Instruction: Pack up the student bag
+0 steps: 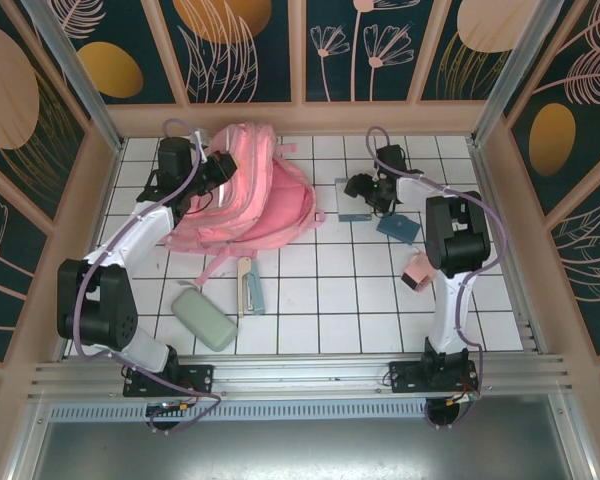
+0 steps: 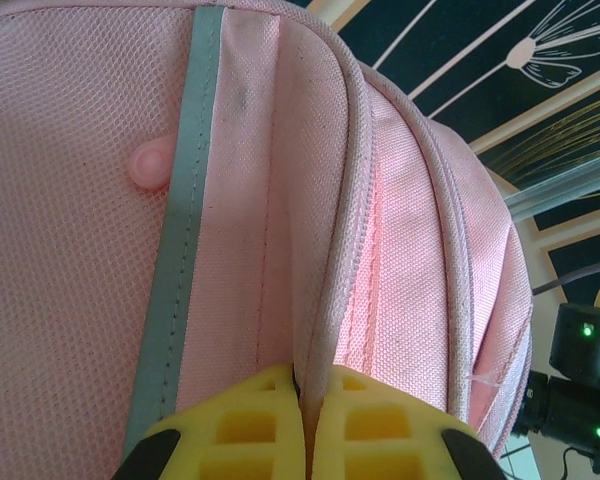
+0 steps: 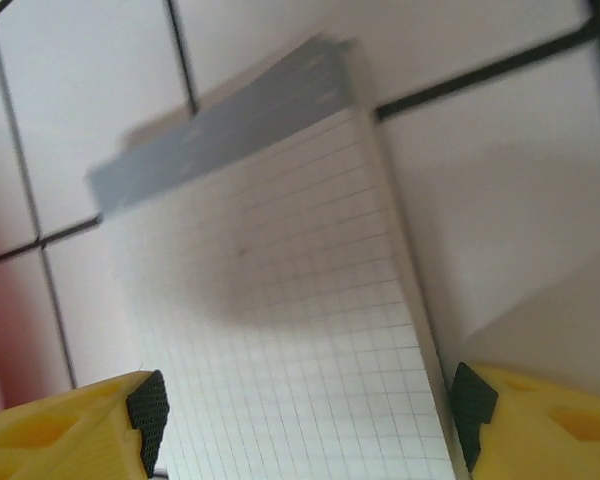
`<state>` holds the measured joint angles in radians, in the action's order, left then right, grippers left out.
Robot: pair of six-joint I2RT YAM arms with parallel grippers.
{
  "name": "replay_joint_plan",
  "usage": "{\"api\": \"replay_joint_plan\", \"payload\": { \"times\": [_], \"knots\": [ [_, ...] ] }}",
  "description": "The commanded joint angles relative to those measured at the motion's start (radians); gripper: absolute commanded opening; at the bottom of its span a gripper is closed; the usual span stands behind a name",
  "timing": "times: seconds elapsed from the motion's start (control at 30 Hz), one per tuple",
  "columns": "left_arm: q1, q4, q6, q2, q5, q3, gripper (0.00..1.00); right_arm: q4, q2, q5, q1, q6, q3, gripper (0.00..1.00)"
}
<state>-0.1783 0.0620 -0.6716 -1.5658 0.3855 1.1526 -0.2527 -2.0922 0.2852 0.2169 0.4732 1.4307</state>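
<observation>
The student bag (image 1: 265,195), soft and pink, lies on the tiled table at the back left. My left gripper (image 1: 216,166) is at its upper left side. In the left wrist view that gripper (image 2: 310,405) is shut on a piped seam of the student bag (image 2: 70,260), beside the pale strip (image 2: 185,210). My right gripper (image 1: 366,192) hovers right of the bag over a small notepad (image 1: 352,209). In the right wrist view the squared notepad (image 3: 280,300) lies between the right gripper's (image 3: 310,415) open fingers, one black pad (image 3: 148,408) at each side edge.
A teal notebook (image 1: 398,228) and a pink item (image 1: 417,270) lie by the right arm. A green pencil case (image 1: 204,318) and a ruler with pens (image 1: 248,286) lie in front of the bag. Patterned walls enclose the table (image 1: 320,300).
</observation>
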Motion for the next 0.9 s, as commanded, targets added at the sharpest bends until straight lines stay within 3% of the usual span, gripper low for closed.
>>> {"api": "replay_joint_plan", "payload": {
  "times": [0.0,0.13,0.37,0.6,0.87],
  "knots": [
    [-0.002,0.069,-0.003,-0.030,-0.002,-0.010,0.00,0.030,0.049,0.167,0.053,0.032,-0.091,0.77],
    [-0.011,0.084,-0.006,-0.058,0.018,-0.013,0.00,0.059,0.089,0.083,0.022,0.057,-0.121,0.76],
    [-0.015,0.080,-0.002,-0.068,0.010,-0.012,0.00,-0.018,0.060,-0.092,-0.038,0.009,0.031,0.77],
    [-0.015,0.075,0.005,-0.071,0.002,-0.011,0.00,-0.147,-0.148,0.072,-0.070,-0.055,0.298,0.77],
    [-0.016,0.072,0.004,-0.086,0.005,0.001,0.00,-0.181,-0.182,0.103,-0.078,-0.108,0.325,0.76]
  ]
}}
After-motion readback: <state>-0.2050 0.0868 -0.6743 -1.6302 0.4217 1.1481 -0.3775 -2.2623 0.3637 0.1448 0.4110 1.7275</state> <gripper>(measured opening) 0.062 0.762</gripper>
